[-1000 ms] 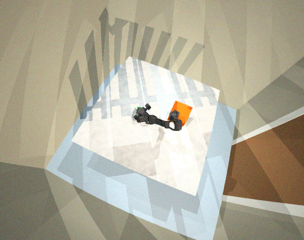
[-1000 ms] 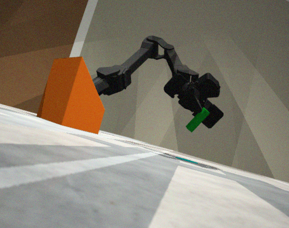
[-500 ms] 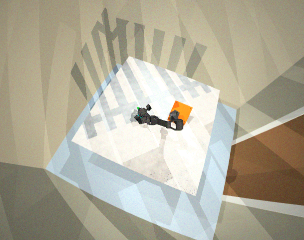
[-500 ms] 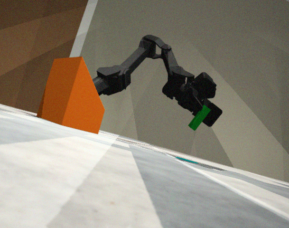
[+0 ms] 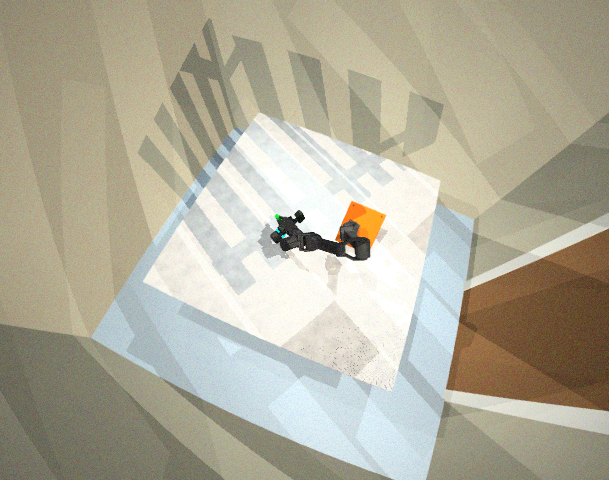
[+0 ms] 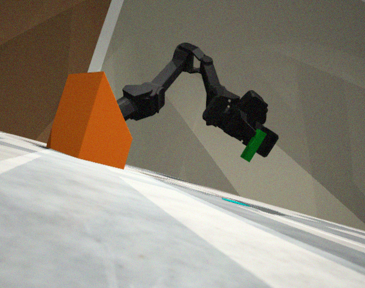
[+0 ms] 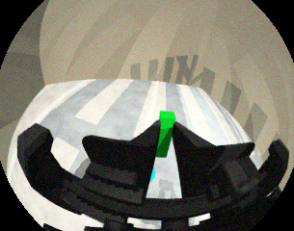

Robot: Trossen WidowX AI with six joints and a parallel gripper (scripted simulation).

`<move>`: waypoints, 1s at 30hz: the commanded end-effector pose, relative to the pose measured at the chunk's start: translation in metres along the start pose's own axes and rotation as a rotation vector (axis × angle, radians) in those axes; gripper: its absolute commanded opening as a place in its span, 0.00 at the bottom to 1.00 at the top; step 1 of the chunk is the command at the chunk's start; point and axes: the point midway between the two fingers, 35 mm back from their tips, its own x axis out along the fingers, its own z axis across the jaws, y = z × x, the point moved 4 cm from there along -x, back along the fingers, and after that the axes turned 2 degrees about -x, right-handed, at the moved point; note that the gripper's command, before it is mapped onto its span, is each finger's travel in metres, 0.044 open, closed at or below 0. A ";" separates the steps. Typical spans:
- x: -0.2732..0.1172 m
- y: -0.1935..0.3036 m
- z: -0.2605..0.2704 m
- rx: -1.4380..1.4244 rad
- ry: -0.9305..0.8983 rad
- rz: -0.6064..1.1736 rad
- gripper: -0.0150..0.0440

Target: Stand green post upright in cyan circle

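Green post (image 5: 277, 217) (image 6: 253, 145) (image 7: 166, 133): one, rectangular, pinched in the black claw (image 5: 282, 227) (image 6: 259, 137) (image 7: 166, 123), aloft over the white worktop (image 5: 314, 310) (image 6: 114, 235) (image 7: 103, 103) and tilted in the exterior view. Cyan circle (image 6: 235, 201) (image 7: 152, 174): one, flat on the worktop (partly hidden by the claw from above), apart from the post. Orange block (image 5: 369, 219) (image 6: 92, 120): one, beside the arm's lower end.

My arm (image 5: 322, 244) (image 6: 169, 75): matte black and dark grey, angular links, rounded elbow; blocky black gripper (image 5: 287, 225) (image 6: 260, 143) (image 7: 166, 123), wedge-shaped fingers.
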 end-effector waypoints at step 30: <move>-0.025 0.000 -0.007 0.180 -0.066 -0.196 0.29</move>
